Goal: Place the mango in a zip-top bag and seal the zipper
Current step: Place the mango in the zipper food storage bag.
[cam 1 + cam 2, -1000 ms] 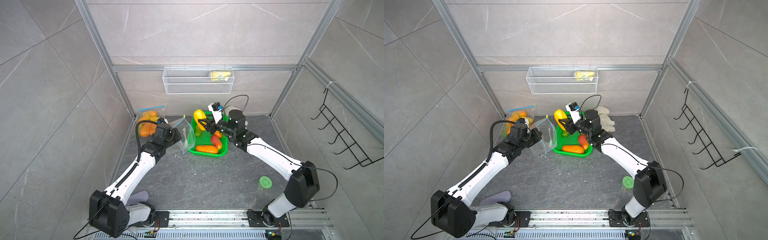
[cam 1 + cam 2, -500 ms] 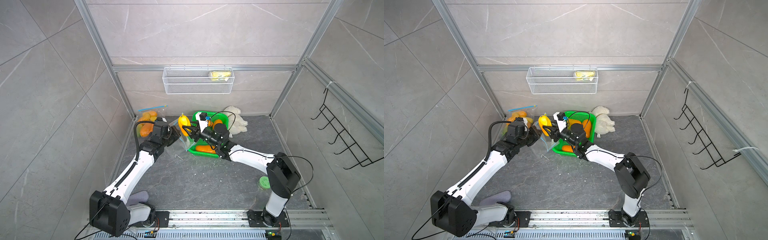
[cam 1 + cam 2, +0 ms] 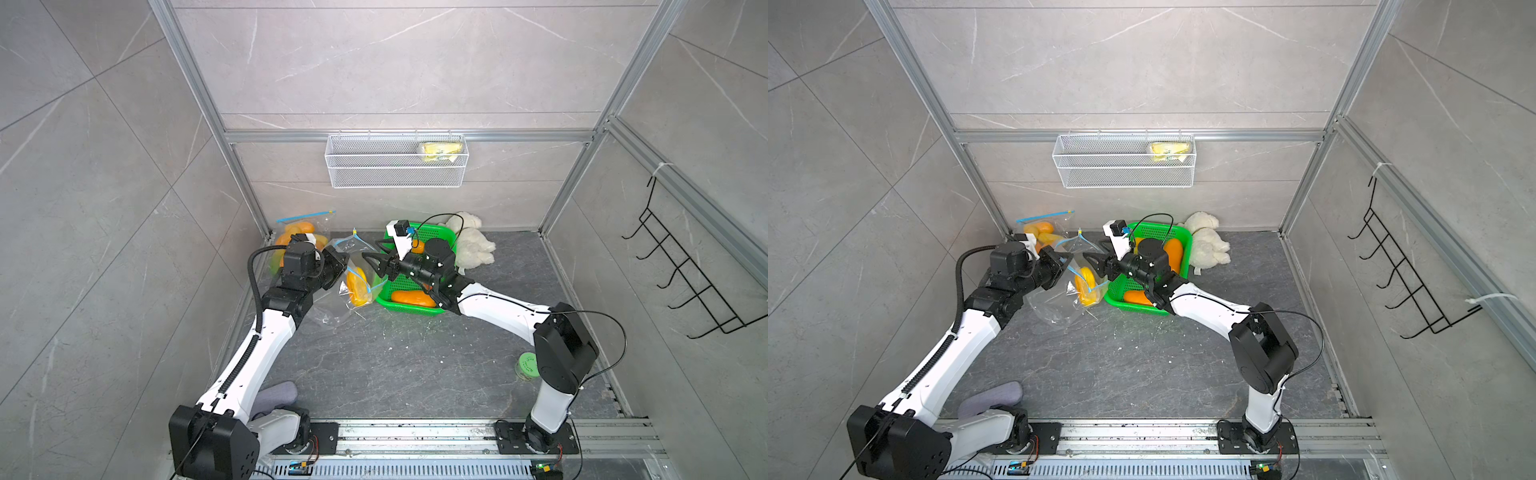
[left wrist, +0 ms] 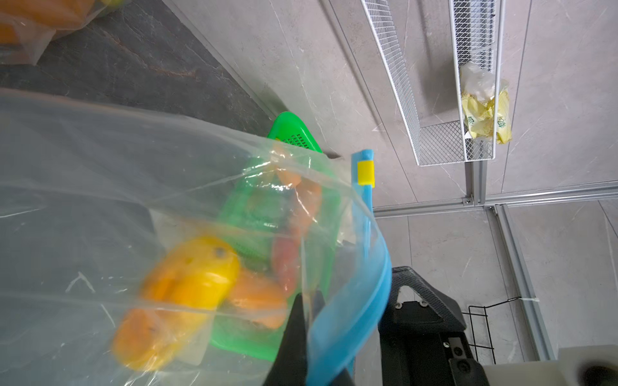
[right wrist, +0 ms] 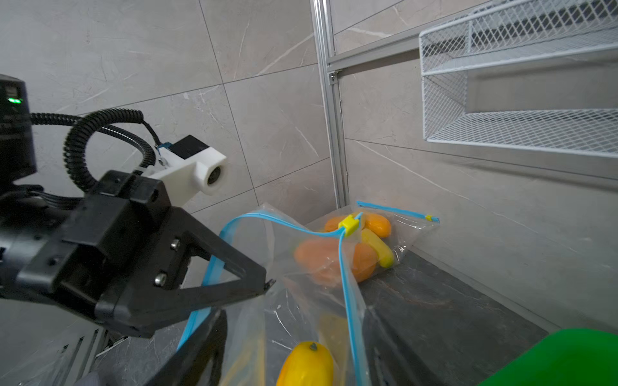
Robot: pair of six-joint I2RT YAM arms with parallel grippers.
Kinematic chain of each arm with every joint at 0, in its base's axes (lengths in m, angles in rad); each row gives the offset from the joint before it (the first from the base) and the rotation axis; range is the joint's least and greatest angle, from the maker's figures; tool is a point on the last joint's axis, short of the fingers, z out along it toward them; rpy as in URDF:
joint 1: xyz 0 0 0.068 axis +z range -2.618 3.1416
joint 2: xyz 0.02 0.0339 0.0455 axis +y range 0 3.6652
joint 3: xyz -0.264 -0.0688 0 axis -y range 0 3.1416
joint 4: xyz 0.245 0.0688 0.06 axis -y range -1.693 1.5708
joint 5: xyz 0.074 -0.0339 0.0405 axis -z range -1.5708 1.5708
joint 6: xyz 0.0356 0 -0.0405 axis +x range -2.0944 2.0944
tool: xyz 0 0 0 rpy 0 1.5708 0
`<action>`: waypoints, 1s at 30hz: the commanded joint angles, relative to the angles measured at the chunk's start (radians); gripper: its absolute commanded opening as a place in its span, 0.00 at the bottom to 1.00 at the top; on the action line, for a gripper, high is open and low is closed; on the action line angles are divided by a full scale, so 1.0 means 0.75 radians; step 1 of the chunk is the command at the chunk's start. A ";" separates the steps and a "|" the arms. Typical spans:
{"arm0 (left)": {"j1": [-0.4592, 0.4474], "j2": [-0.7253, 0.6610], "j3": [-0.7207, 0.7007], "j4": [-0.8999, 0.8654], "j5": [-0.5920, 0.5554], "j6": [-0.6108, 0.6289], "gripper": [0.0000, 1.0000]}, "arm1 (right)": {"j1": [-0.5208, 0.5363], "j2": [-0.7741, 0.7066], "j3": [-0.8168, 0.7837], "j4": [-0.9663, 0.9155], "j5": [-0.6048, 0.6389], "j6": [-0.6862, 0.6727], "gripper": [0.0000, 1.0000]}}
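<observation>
Mango's in! The yellow mango sits inside the clear bag, low down below the mouth, and it shows through the plastic in both top views. The left gripper is pinched tight on the bag's rim, right on the blue zip strip, holding the bag up by that edge with the mouth turned toward the right arm. From the right wrist view the strip spreads into a wide loop, so the mouth is gaping open, and the yellow slider is parked at the far end of that loop. The zipper is not sealed.

Over to the right gripper: it hovers just beside the mouth with its jaws apart and nothing between them. The mango lies just below and in front of its fingertips, inside the plastic.

In the left wrist view the mango is a blurred yellow shape behind the film, with the green basket beyond it. That basket stands just beside the bag on the right arm's side, with an orange fruit lying in it. A second bag of orange and yellow fruit rests in the back corner behind the left gripper, and a white plush toy sits to the right of the basket by the back wall
</observation>
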 commanded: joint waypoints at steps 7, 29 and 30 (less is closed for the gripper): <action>0.079 -0.069 0.005 0.017 0.093 0.053 0.00 | -0.030 -0.278 0.021 -0.579 0.194 -0.003 0.75; 0.098 -0.148 -0.059 -0.104 0.040 0.215 0.00 | -0.302 0.838 1.371 -2.051 1.084 0.169 0.82; 0.098 -0.146 -0.059 -0.102 0.038 0.215 0.00 | -0.309 0.915 1.486 -2.108 1.076 0.168 0.82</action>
